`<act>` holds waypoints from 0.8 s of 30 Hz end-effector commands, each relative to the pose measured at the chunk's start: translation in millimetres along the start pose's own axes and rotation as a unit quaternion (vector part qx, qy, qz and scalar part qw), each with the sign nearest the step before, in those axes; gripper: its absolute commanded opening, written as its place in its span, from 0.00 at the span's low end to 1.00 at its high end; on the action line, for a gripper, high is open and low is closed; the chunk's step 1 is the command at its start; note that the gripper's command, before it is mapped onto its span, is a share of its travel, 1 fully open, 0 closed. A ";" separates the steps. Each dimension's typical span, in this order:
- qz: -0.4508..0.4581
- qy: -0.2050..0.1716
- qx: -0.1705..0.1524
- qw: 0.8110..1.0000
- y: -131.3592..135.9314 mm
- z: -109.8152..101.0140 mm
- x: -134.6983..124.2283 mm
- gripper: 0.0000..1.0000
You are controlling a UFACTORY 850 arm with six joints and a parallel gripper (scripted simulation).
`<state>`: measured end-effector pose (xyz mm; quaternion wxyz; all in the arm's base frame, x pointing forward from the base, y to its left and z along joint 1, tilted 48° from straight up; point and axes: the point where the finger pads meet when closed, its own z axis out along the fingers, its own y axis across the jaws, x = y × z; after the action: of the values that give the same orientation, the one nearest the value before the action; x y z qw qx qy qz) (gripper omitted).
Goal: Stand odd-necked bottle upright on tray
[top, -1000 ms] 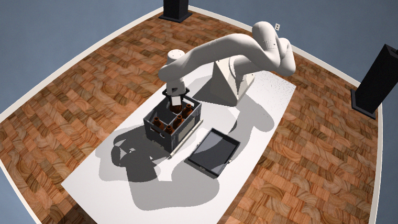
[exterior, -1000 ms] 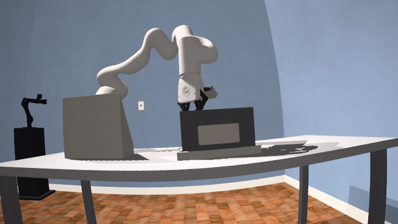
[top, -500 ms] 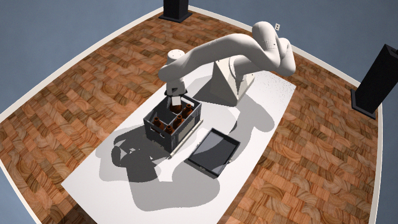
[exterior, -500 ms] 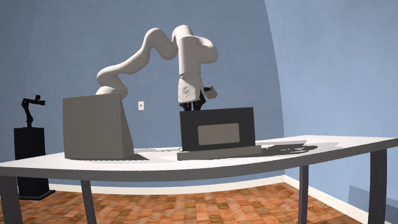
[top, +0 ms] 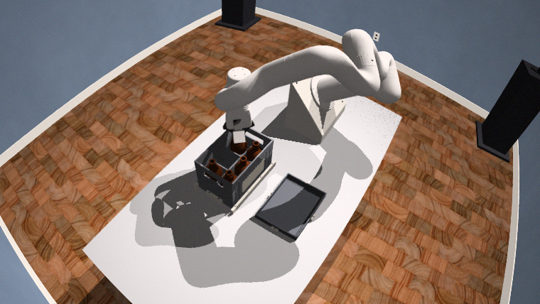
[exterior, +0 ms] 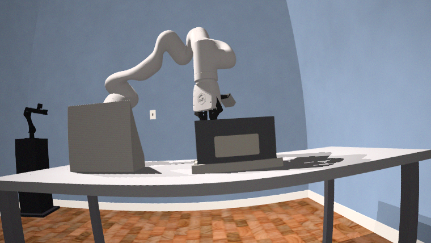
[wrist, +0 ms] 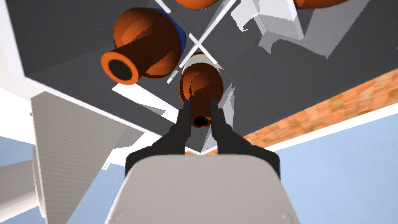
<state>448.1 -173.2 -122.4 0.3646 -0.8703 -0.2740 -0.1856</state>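
Observation:
A dark grey crate [top: 264, 158] [exterior: 235, 126] [wrist: 280, 85] with cross dividers stands in the middle of the white table. Several brown bottles stand upright in it, among them one [top: 256, 148] at the right wall and one [top: 213, 165] at the left. My gripper [top: 238, 140] [exterior: 207, 116] [wrist: 200, 107] reaches down into the crate's far cell. It is shut on the neck of a brown bottle [wrist: 200, 82], just below the mouth. That bottle still sits low in its cell. A neighbouring bottle [wrist: 145, 37] stands beside it. The empty dark tray [top: 290, 205] lies flat to the right of the crate.
The arm's grey base block [top: 313, 109] [exterior: 102, 135] stands behind the crate. A pale strip [top: 253, 188] lies along the crate's tray side. The white table [top: 150, 264] [exterior: 362, 159] extends to the front. Black pillars [top: 509, 109] stand on the floor.

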 end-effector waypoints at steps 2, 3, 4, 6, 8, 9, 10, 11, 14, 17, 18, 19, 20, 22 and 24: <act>0.000 0.000 -0.001 1.000 0.7 -0.9 0.4 0.00; 0.000 0.000 -0.001 1.000 0.7 -0.9 0.4 0.00; 0.000 0.000 -0.001 1.000 0.7 -0.9 0.4 0.00; 0.000 0.000 -0.001 1.000 0.7 -0.9 0.4 0.00; 0.000 0.000 -0.001 1.000 0.7 -0.9 0.4 0.00; 0.000 0.000 -0.001 1.000 0.7 -0.9 0.4 0.00; 0.000 0.000 -0.001 1.000 0.7 -0.9 0.4 0.00; 0.000 0.000 -0.001 1.000 0.7 -0.9 0.4 0.00; 0.000 0.000 -0.001 1.000 0.7 -0.9 0.4 0.65; 0.000 0.000 -0.001 1.000 0.7 -0.9 0.4 0.65; 0.000 0.000 -0.001 1.000 0.7 -0.9 0.4 0.65; 0.000 0.000 -0.001 1.000 0.7 -0.9 0.4 0.65; 0.000 0.000 -0.001 1.000 0.7 -0.9 0.4 0.65; 0.000 0.000 -0.001 1.000 0.7 -0.9 0.4 0.65; 0.000 0.000 -0.001 1.000 0.7 -0.9 0.4 0.65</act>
<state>448.1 -173.2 -122.4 0.3647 -0.8703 -0.2740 -0.1856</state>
